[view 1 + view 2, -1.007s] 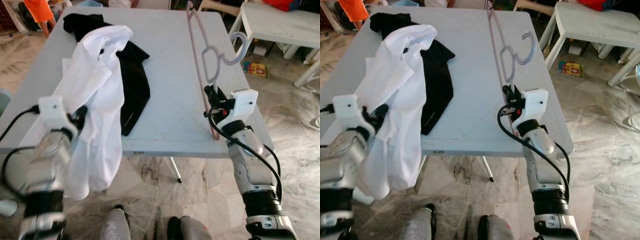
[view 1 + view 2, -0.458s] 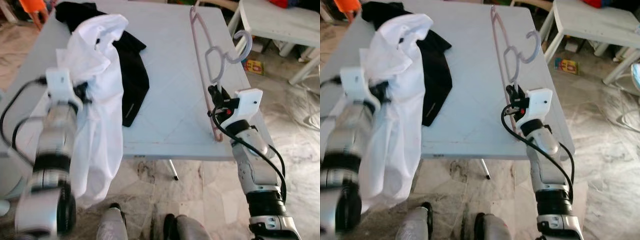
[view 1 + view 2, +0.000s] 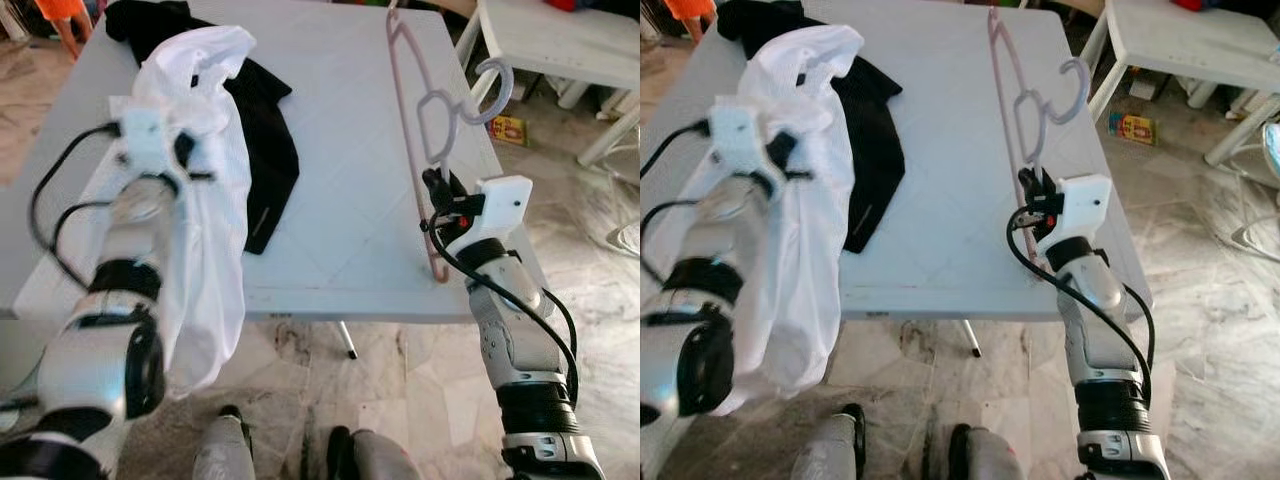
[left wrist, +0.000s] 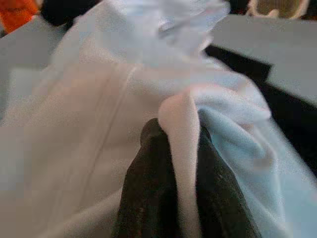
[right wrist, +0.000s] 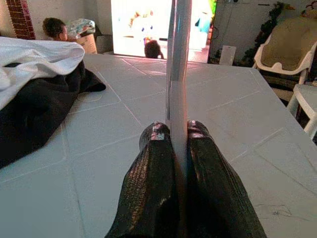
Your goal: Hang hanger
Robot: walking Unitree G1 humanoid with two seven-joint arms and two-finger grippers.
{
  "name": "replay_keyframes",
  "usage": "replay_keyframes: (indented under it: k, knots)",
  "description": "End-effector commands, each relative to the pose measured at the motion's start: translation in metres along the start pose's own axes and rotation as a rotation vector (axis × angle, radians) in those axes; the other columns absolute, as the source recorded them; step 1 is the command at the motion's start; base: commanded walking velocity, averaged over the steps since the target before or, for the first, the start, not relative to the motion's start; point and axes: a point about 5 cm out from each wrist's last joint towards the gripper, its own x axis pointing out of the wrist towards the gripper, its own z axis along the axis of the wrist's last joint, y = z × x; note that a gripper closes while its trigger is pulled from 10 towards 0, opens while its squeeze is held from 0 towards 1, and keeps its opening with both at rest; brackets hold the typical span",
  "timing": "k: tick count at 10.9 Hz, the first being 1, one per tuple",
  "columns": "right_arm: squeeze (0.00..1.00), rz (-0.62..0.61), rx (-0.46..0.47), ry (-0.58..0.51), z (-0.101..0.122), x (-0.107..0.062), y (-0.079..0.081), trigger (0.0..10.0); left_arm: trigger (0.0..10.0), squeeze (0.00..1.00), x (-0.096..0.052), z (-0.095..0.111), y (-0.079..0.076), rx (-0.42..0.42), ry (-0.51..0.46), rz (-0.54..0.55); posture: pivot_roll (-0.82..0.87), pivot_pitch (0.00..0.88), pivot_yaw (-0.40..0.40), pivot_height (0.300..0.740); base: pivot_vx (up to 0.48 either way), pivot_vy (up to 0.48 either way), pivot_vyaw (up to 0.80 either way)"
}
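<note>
My right tool [image 3: 432,186] was clenched on the near shoulder arm of the pale pink plastic hanger [image 3: 417,118], which stood tilted above the light grey tabletop [image 3: 340,150], its far tip over the table's far edge and its grey hook [image 3: 487,92] curling out past the right side. My left tool [image 3: 190,152] was clamped on a fold of the white cotton shirt [image 3: 205,190], raised off the tabletop while only the near end of the cloth hung down over the near edge toward the marble floor [image 3: 400,370]; in the left wrist view the fabric was pinched between my fingers [image 4: 148,198]. A black garment [image 3: 268,150] lay flat on the tabletop just behind the shirt, touching it. As I judged it, the step was to bring shirt and hanger together, and the trouble was that I held a bunched fold, not the collar, so the neck opening was hidden from me. To do it well I needed to keep the hanger's near arm gripped firmly so it would not swivel, lift the shirt until its weight pulled it straight, and feed one hanger arm into the neck opening rather than a sleeve. I also had to keep the shirt clear of the black garment, lest it drag along.
</note>
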Motion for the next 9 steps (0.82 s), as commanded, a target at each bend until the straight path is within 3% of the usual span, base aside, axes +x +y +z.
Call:
replay_keyframes:
  k: [1,3,4,5,6,7,8,9]
  knots:
    - [0.0,-0.031,0.017,0.119,-0.024,-0.012,-0.005,10.0,0.0,0.0,0.004,0.009,-0.007,0.026,-0.03,-0.036,-0.03,0.205,-0.066,0.74,0.0,0.0,0.0]
    - [0.0,-0.021,0.013,0.115,-0.022,-0.007,-0.005,10.0,0.0,0.0,0.018,0.087,0.014,0.14,-0.188,0.014,-0.02,0.202,-0.076,0.74,0.0,0.0,0.0]
    - [0.0,-0.021,0.013,0.113,-0.022,-0.006,-0.005,10.0,0.0,0.0,0.017,0.142,0.024,0.199,-0.312,0.074,-0.02,0.2,-0.074,0.74,0.0,0.0,0.0]
    - [0.0,-0.023,0.015,0.109,-0.021,-0.005,-0.005,10.0,0.0,0.0,0.014,0.175,0.027,0.238,-0.388,0.112,-0.02,0.2,-0.074,0.74,0.0,0.0,0.0]
    - [0.0,-0.026,0.017,0.1,-0.02,-0.005,-0.003,10.0,0.0,0.0,0.008,0.214,0.022,0.295,-0.497,0.13,-0.02,0.2,-0.074,0.74,0.0,0.0,0.0]
    - [0.0,-0.055,0.017,0.084,-0.018,-0.008,-0.005,10.0,0.0,0.0,-0.011,0.276,-0.013,0.436,-0.783,0.105,-0.04,0.204,-0.055,0.74,0.0,0.0,0.0]
    - [0.0,-0.061,0.018,0.081,-0.018,-0.009,-0.006,10.0,0.0,0.0,-0.014,0.281,-0.026,0.487,-0.838,0.075,-0.05,0.206,-0.051,0.74,0.0,0.0,0.0]
    - [0.0,-0.063,0.016,0.081,-0.017,-0.011,-0.007,10.0,0.0,0.0,-0.013,0.273,-0.048,0.559,-0.882,0.003,-0.05,0.208,-0.051,0.74,0.0,0.0,0.0]
